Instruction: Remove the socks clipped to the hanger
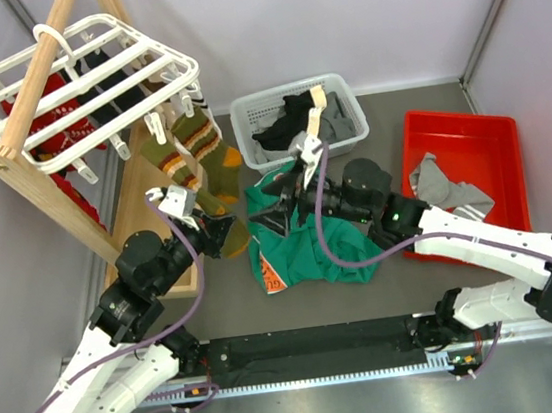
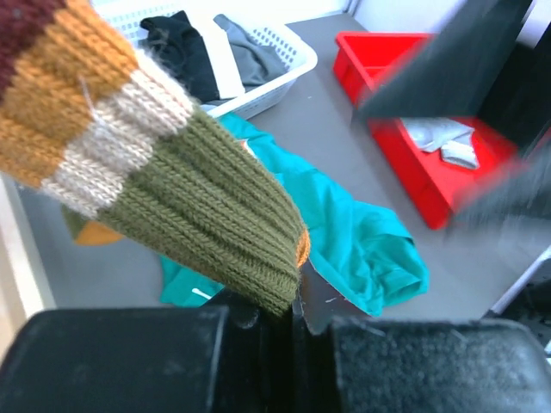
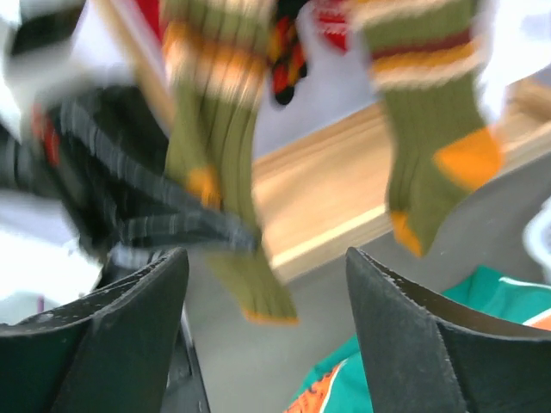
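At the far left the hanger point(image 1: 80, 84) hooks onto a wooden rack point(image 1: 47, 189) that stands tight against the left wall, with little room behind it. Red patterned socks point(image 1: 47, 109) and black socks point(image 1: 110, 81) are clipped beneath it, half hidden by the slats. Off its right edge, one striped sock point(image 2: 181, 198) slants down from its clip to the left gripper point(image 2: 288, 323), which is pinched shut near the heel. The second striped sock point(image 1: 216, 143) hangs free beside it.

Just right of them the right gripper point(image 3: 267, 331) stands wide open with nothing between its fingers, above a green shirt point(image 1: 307, 253). Its wrist view is badly blurred. The shirt's orange print is partly folded. Beyond the shirt sits a white basket point(image 1: 240, 125) of dark and grey clothes. Bare table point(image 1: 389, 142) lies open between the basket and the red tray point(image 1: 481, 156) at the right edge, where a grey sock point(image 1: 445, 191) lies.
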Controlling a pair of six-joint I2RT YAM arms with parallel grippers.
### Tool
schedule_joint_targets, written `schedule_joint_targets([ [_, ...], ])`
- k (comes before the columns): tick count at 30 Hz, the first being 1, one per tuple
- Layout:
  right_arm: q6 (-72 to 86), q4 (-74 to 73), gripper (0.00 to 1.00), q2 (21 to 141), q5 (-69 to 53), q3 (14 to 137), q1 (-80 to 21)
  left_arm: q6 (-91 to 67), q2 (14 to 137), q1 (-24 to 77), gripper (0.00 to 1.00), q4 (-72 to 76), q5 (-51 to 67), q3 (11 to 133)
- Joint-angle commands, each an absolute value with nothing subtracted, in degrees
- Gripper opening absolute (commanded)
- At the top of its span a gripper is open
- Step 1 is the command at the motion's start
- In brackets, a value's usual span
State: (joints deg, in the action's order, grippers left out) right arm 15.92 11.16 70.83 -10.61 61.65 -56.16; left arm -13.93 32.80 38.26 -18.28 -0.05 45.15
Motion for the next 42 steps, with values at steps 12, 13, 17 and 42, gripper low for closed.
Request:
schedule_joint_targets([
  [12, 11.6, 35.8, 0.83, 82.0, -23.7, 54.8, -59.1, -18.9, 33.6, 38.3, 0.0, -15.7, 3.1, 47.9],
  [13, 11.6, 36.1, 0.83, 83.5, -23.7, 55.8, -59.2, -19.0, 33.7, 38.3, 0.0, -15.5, 2.8, 47.8],
  [17, 12.4, 34.7, 0.58, 84.8, -19.2, 57.0, -59.5, -19.2, 34.0, 38.3, 0.0, -14.9, 2.9, 47.9],
  [42, 17.2, 36.4, 0.0, 82.5, -26.9, 55.4, -55.8, -10.4, 46.7, 38.3, 0.82, -28.2, -17.8, 72.7],
])
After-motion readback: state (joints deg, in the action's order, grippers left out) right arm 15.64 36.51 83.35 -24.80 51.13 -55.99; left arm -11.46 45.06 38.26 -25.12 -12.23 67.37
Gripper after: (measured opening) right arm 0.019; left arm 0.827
